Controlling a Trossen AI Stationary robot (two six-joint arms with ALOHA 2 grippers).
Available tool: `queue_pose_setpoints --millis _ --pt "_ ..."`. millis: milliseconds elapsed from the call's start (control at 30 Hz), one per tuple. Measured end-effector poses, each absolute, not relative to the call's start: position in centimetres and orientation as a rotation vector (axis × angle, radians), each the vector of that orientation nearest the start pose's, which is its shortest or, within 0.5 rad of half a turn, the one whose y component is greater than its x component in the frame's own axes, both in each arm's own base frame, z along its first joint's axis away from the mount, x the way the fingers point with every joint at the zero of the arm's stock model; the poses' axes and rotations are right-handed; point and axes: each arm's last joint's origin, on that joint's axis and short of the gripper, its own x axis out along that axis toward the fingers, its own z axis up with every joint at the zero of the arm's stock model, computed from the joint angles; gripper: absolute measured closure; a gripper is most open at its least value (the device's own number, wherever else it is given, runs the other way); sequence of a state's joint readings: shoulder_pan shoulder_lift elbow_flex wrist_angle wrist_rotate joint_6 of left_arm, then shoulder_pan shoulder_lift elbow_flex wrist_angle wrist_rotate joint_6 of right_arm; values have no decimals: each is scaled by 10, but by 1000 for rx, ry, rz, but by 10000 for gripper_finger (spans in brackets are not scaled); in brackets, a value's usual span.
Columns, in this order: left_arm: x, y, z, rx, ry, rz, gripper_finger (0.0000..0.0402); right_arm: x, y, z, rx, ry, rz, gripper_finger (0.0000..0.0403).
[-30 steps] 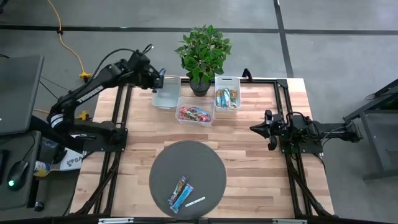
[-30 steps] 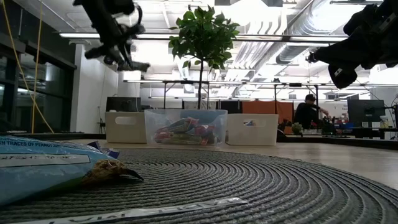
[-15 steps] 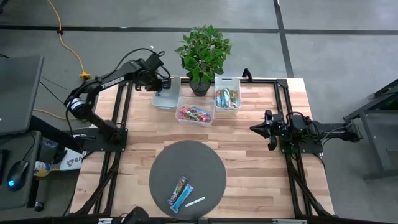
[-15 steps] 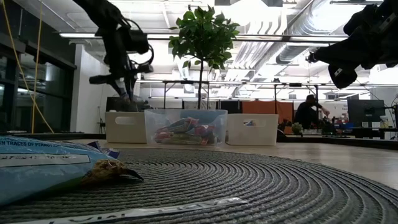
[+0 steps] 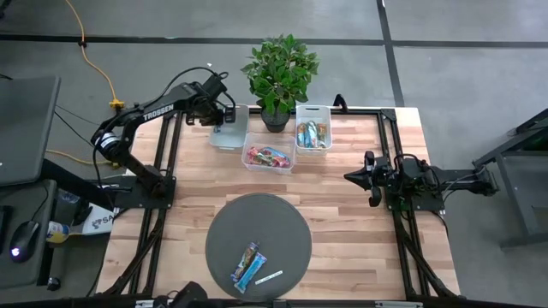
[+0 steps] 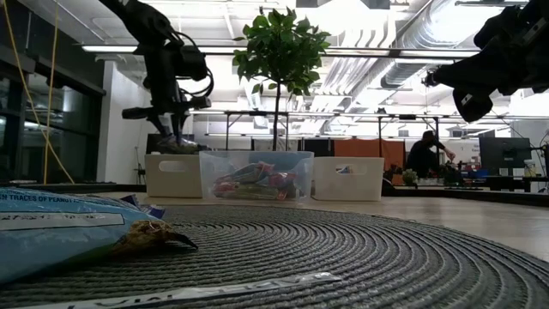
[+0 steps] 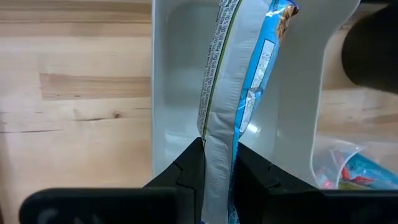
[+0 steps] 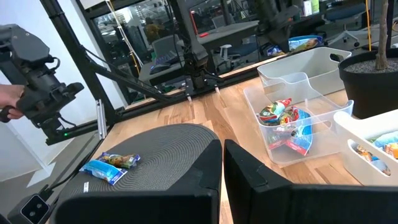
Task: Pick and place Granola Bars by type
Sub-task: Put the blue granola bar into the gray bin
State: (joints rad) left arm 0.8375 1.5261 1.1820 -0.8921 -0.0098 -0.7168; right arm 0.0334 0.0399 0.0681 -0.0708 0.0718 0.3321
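Note:
My left gripper points down over the white left bin at the table's far edge, shut on a light blue granola bar whose free end reaches into the bin. In the low view the gripper stands just above that bin's rim. Two more bars lie flat on the round grey mat, beside a thin white strip label. My right gripper waits shut above the table's right side, touching nothing. My left gripper pinches the light blue bar between its two fingers at one end of the wrapper, coming from above and pointing down. The bar runs on along the fingers' line and hangs below them into the white bin, lifted clear of the table.
A clear middle bin holds red/pink bars and a white right bin holds tan-orange ones. A potted plant stands just behind the bins. Bare wood lies between the mat and the bins. A person shows far off in the room.
My left gripper has moved toward the table's right and down to the white left bin, tipping from a downward slant to pointing more nearly straight down. It has stayed shut on the blue bar, whose lower end now reaches the bin.

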Motion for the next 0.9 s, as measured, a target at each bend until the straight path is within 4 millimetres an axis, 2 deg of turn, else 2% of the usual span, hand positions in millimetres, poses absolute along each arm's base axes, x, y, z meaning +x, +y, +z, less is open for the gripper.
queue_pose_setpoints --millis 367,667,900 --pt "194 217 249 -1051 893 1152 343 96 1 177 330 36 -45 402" --pt "192 212 217 -1097 885 1088 343 96 1 177 330 35 -45 402" --pt "192 212 213 -1070 884 1083 343 96 1 177 330 35 -44 402"
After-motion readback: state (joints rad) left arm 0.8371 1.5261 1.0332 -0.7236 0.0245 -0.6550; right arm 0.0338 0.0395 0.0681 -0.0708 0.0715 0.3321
